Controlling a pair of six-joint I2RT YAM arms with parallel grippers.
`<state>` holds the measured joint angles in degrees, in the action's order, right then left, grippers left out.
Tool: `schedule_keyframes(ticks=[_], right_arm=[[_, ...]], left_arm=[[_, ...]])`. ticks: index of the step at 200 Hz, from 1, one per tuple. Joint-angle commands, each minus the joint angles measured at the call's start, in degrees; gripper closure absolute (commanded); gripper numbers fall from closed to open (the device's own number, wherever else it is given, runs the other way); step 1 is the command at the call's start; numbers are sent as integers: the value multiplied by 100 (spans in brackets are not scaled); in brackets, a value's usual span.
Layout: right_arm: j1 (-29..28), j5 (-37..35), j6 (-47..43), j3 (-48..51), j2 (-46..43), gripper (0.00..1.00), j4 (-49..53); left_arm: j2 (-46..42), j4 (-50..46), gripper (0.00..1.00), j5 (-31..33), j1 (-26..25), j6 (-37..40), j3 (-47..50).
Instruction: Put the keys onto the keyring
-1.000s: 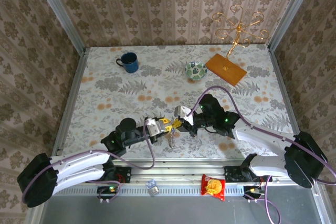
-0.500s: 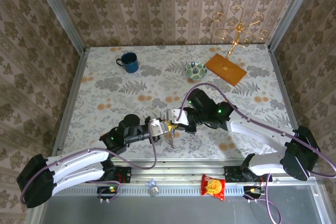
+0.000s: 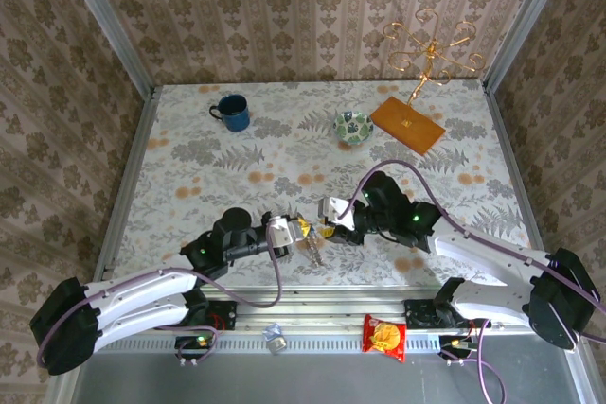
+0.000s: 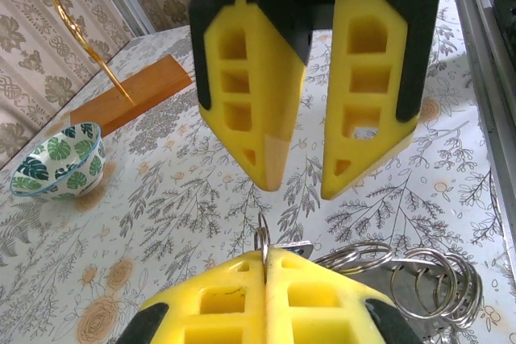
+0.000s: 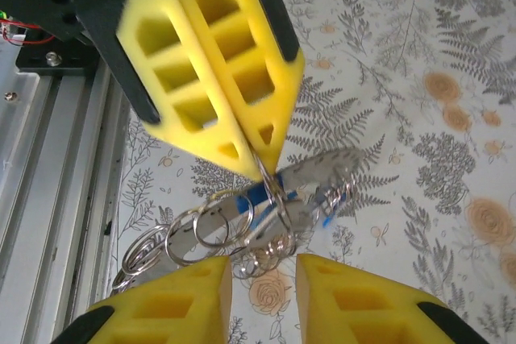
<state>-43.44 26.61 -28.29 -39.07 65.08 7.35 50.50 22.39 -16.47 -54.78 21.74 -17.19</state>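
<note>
My left gripper [image 3: 301, 228] [image 4: 265, 257] [image 5: 260, 157] is shut on a thin silvery keyring [image 4: 263, 239] [image 5: 271, 187] well above the table, close to its near edge. From it hangs a linked bunch of several split rings [image 5: 201, 227] [image 4: 427, 283] [image 3: 311, 251], in the air above the table. The keys [image 5: 266, 192] hang in that bunch, with blue heads and silvery blades; whether they are threaded on the pinched ring I cannot tell. My right gripper [image 3: 325, 230] [image 5: 264, 275] [image 4: 300, 183] faces the left one, a short way off. It is open, its fingers apart with nothing gripped.
A blue mug [image 3: 230, 112] stands at the back left. A green leaf-patterned bowl [image 3: 353, 127] [image 4: 56, 159] and an orange board [image 3: 407, 124] with a gold wire stand are at the back right. The metal rail [image 5: 48, 159] runs along the near edge, a snack packet [image 3: 385, 336] on it.
My left gripper has closed on the ring. My right gripper has opened, let go and drawn back to the right; the bunch now hangs from the left gripper alone.
</note>
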Motion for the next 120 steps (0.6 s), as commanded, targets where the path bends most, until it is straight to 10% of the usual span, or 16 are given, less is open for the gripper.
schedule_keyframes(ticks=[1, 78, 120], right_arm=[[2, 238, 519, 119, -36, 71, -687], [-2, 211, 511, -33, 242, 70, -762], [0, 317, 417, -118, 277, 86, -670]], left_arm=[[-119, 572, 100, -5, -10, -204, 75], [-128, 589, 100, -110, -13, -214, 80], [-127, 549, 100, -137, -14, -187, 58]])
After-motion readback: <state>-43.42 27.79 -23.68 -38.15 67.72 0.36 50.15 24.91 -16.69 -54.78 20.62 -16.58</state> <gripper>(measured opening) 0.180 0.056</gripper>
